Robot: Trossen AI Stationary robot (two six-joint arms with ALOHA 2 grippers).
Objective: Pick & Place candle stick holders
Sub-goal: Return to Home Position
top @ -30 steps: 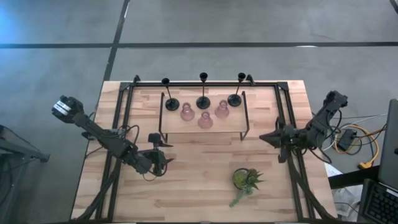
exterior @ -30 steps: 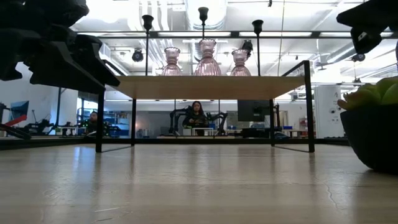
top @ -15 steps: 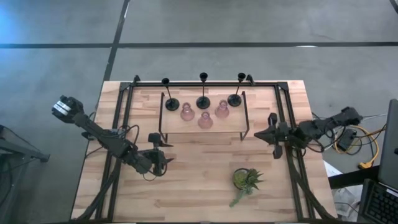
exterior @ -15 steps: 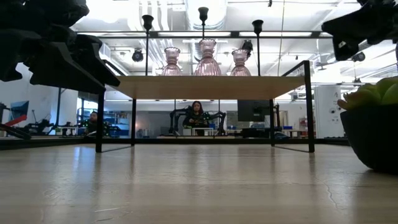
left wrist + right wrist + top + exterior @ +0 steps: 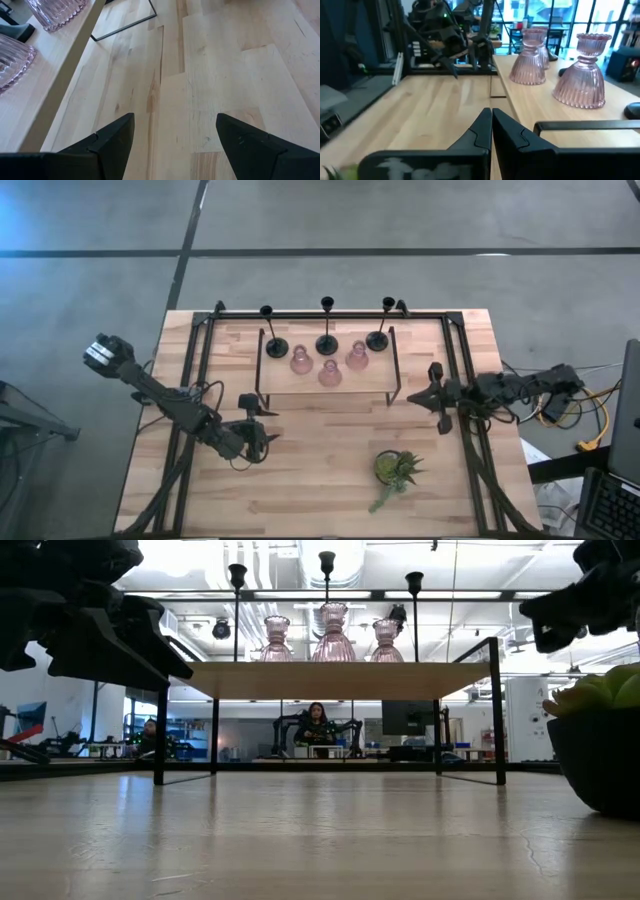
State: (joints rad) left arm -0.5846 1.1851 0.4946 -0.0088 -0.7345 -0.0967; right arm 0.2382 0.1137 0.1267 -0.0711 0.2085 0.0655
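Note:
Three black candle stick holders (image 5: 327, 340) stand on their disc bases along the far side of a small raised wooden shelf (image 5: 300, 385). Three pink glass holders (image 5: 330, 372) stand on it just in front of them; they also show in the right wrist view (image 5: 580, 75). My left gripper (image 5: 266, 422) is open and empty over the table, near the shelf's left near corner; its wrist view shows the fingers wide apart (image 5: 172, 135). My right gripper (image 5: 422, 397) is shut and empty just off the shelf's right end, pointing at it (image 5: 490, 114).
A green spiky potted plant (image 5: 393, 470) stands at the near right, and shows large in the low view (image 5: 600, 740). The shelf's black legs (image 5: 497, 710) and the table's black frame rails (image 5: 465, 380) border the working room. Bare tabletop lies between the shelf and the near edge.
My right arm has folded down low. Its gripper has tipped up a little, closer to level, and has edged toward the shelf's right end, staying shut. My left arm and the holders have kept still.

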